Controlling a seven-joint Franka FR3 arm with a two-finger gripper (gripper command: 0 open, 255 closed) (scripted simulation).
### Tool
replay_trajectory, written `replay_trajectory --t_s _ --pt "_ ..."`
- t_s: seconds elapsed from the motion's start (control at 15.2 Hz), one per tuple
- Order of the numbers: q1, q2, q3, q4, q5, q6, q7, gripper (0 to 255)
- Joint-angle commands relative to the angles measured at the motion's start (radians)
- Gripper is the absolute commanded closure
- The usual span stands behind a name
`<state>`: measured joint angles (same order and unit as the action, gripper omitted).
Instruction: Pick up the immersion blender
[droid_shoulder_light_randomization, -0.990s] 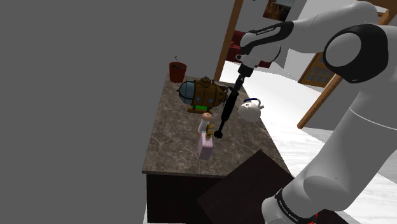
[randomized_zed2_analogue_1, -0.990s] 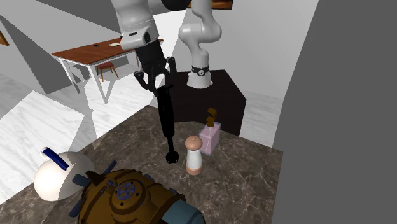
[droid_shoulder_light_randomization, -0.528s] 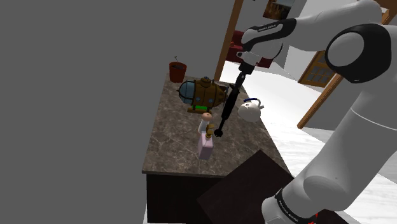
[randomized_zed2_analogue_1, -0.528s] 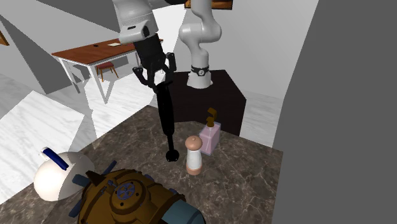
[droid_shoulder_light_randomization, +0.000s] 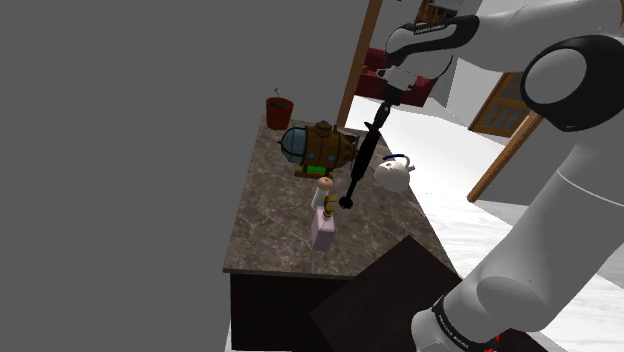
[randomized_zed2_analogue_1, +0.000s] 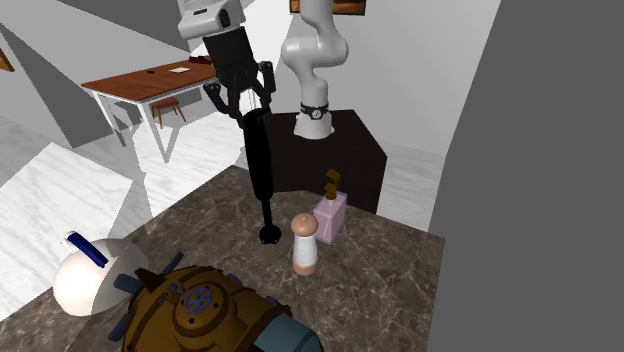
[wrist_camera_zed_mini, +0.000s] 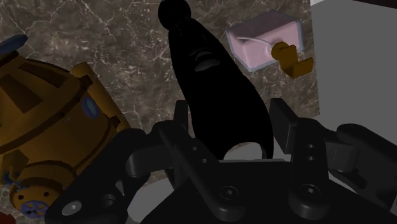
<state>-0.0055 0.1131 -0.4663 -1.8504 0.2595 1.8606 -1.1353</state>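
Two things, mate: has the hand actually got anything, and where's the blender sitting?

Me: Got it. From my seat the gripper (randomized_zed2_analogue_1: 248, 112) is closed partway, clamped on the thick top end of the black immersion blender (randomized_zed2_analogue_1: 262, 170). On the wrist cam the fingers (wrist_camera_zed_mini: 281, 124) press in on either side of its body. It isn't sitting anywhere. It hangs from the hand almost upright, a bit tilted, knobbly end down, over the dark marble counter (droid_shoulder_light_randomization: 270, 235).

Is it clear of the other stuff up there?

Me: Looks like it. In the second exterior view the low end hovers just beside a little white-and-tan grinder (randomized_zed2_analogue_1: 304, 245), not touching as far as I can tell. A pink soap dispenser (randomized_zed2_analogue_1: 332, 215) with a gold pump stands right behind the grinder. Whether the tip is properly off the marble I can't say for sure, though it looks to be above it. A big brass-coloured submarine model (randomized_zed2_analogue_1: 200, 310) fills the near side of that view, with a round white kettle (randomized_zed2_analogue_1: 90, 275) with a blue handle to its left. The shoulder view also has a reddish plant pot (droid_shoulder_light_randomization: 279, 110) at the counter's far end and the dark stand (droid_shoulder_light_randomization: 380, 300) by the near corner.
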Motion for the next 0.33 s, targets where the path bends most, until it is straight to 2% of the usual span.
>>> replay_trajectory --t_s 0.0,0.26 --pt "0.0 -0.007 -0.001 0.02 -0.005 -0.025 0.007 255" --pt "0.0 -0.012 -0.001 0.043 -0.009 -0.052 0.014 255"
